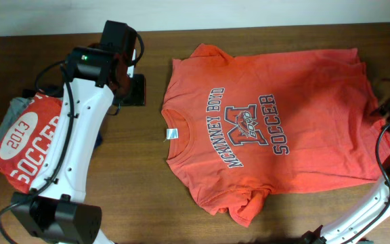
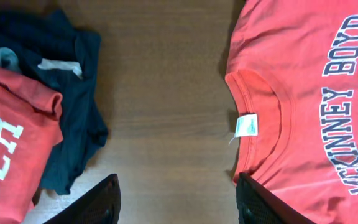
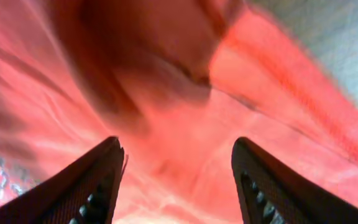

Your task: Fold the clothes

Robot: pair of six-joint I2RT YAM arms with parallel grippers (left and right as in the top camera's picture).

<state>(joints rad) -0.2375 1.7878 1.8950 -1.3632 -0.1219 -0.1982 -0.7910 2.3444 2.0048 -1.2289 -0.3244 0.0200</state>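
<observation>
The orange-red T-shirt (image 1: 303,81) lies spread out, print side up, across the middle and right of the wooden worktop (image 1: 147,156), not yet folded. Its collar points toward the left arm and its hem runs along the side by the right arm. The dark navy chest print (image 1: 249,125) reads "McKinney Boyd M Soccer" sideways from where the overhead camera looks, and the small white neck tag (image 2: 246,124) sits inside the neckline. One sleeve (image 1: 188,57) lies fairly flat at the far edge, while the other sleeve (image 1: 246,203) at the near edge is bunched and creased. The hem corner at the far right is a little rumpled too. The left end effector (image 2: 178,202) hangs over bare wood just off the collar with its fingers spread wide and nothing between them. To its other side sits a pile well apart from the T-shirt: a folded red shirt (image 1: 26,139) with white "2013 SOCCER" lettering on top, a dark navy garment (image 2: 73,112) spilling out beneath it, and a bit of grey cloth (image 1: 15,105) showing at the pile's far edge. The right end effector (image 3: 176,180) is at the hem side of the T-shirt, fingers standing well apart. Its wrist view is filled with blurred red fabric very close up, and I cannot tell whether the fingertips touch the cloth.
</observation>
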